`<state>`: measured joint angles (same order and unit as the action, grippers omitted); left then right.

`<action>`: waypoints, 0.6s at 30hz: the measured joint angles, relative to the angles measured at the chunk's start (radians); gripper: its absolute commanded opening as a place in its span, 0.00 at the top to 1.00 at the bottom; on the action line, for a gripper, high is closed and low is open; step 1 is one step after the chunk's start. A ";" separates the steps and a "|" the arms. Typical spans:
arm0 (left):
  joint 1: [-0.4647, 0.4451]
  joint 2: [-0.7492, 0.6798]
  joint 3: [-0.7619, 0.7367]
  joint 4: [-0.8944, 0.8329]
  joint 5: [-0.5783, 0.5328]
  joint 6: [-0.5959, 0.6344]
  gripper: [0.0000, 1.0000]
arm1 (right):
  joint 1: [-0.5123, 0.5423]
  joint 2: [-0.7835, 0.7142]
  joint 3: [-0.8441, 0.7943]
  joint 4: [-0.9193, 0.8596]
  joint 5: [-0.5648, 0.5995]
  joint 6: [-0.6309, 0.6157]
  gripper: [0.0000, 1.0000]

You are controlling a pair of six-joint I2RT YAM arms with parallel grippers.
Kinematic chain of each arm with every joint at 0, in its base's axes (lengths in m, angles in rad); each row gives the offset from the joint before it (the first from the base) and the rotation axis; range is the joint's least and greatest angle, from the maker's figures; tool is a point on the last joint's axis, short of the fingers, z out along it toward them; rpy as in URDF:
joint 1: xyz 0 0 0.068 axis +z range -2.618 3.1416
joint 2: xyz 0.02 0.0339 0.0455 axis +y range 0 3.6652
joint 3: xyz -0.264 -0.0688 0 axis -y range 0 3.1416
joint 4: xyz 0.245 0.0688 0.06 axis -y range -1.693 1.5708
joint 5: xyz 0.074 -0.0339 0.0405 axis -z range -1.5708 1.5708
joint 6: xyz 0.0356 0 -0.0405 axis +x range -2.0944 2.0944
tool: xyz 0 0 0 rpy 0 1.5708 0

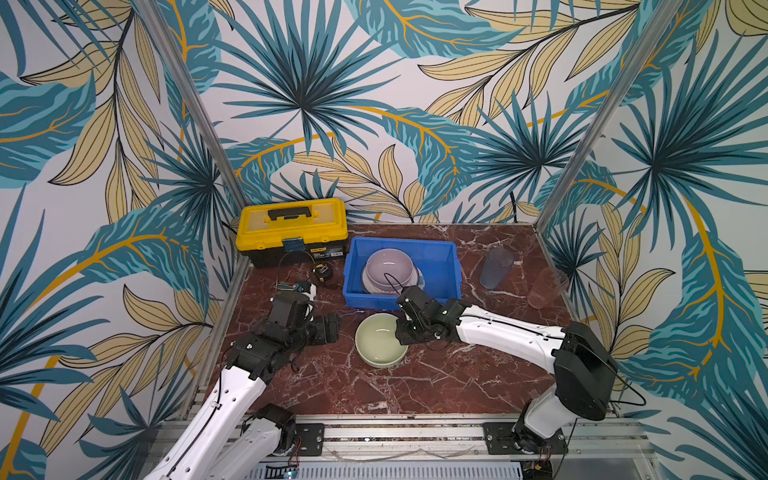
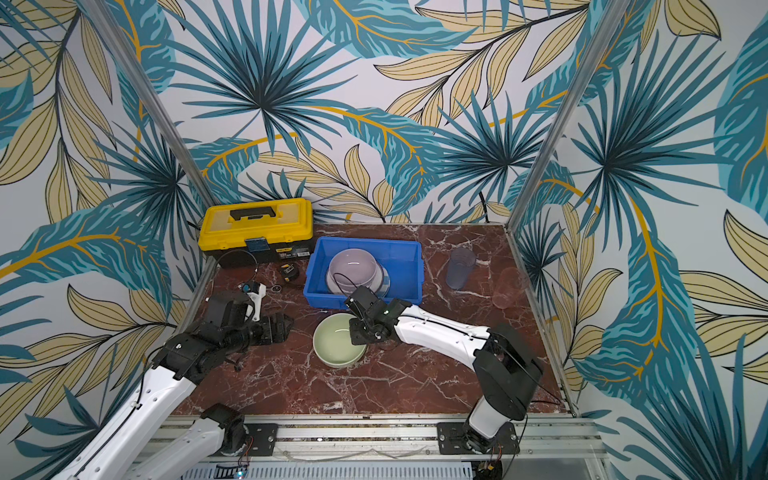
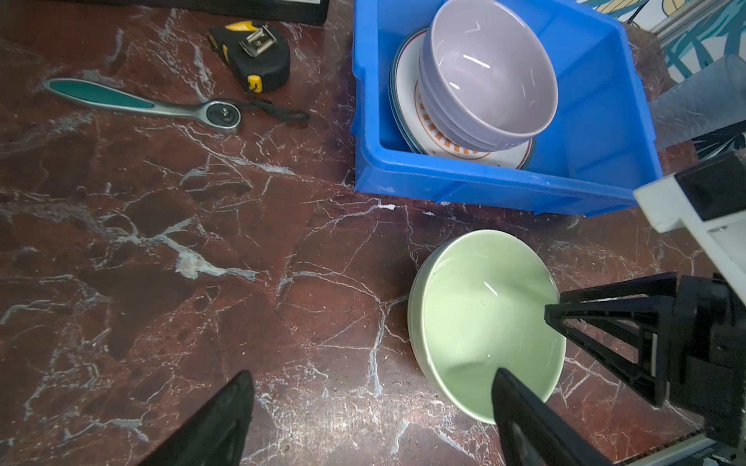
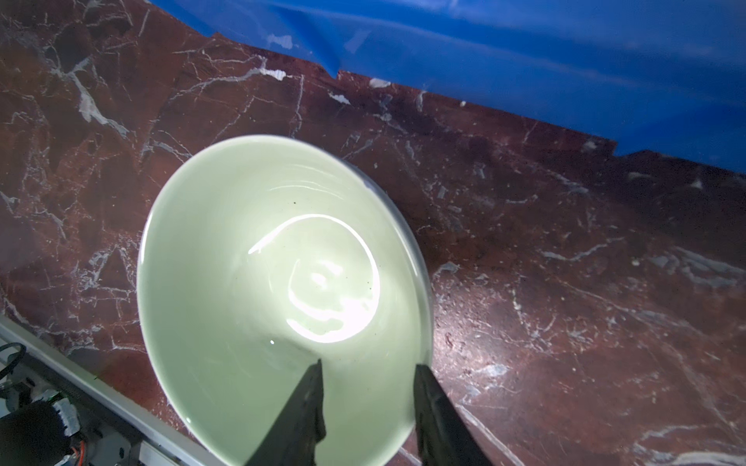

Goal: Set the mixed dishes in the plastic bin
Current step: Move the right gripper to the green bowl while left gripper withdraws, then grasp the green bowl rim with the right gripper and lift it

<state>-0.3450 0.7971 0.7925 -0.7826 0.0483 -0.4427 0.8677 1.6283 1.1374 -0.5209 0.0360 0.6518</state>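
A pale green bowl (image 1: 380,338) (image 2: 338,340) (image 3: 484,322) (image 4: 262,282) stands upright on the marble table in front of the blue plastic bin (image 1: 440,257) (image 2: 407,257) (image 3: 597,121) (image 4: 524,60). My right gripper (image 1: 405,332) (image 2: 357,332) (image 4: 369,365) is open and straddles the bowl's rim, one finger inside and one outside. My left gripper (image 1: 328,328) (image 2: 282,326) (image 3: 373,387) hangs wide open and empty just left of the bowl. In the bin a lavender bowl (image 1: 388,266) (image 3: 488,68) rests on stacked plates (image 3: 444,145). A bluish tumbler (image 1: 496,268) and a pinkish tumbler (image 1: 546,286) stand right of the bin.
A yellow-and-black toolbox (image 1: 291,228) sits at the back left. A tape measure (image 1: 323,271) (image 3: 254,56) and a ratchet wrench (image 3: 141,103) lie left of the bin. Patterned walls and metal posts close in three sides.
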 measured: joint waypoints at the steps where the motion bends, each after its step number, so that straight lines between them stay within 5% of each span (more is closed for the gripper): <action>1: 0.000 -0.002 -0.001 0.003 -0.002 0.000 0.07 | 0.000 0.000 0.000 -0.001 0.010 0.003 0.60; 18: 0.000 0.011 -0.001 0.035 -0.006 0.008 0.07 | 0.001 0.084 0.000 -0.037 0.095 0.004 0.62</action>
<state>-0.3450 0.8078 0.7914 -0.7475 0.0425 -0.4351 0.8684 1.7119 1.1374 -0.5579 0.1307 0.6556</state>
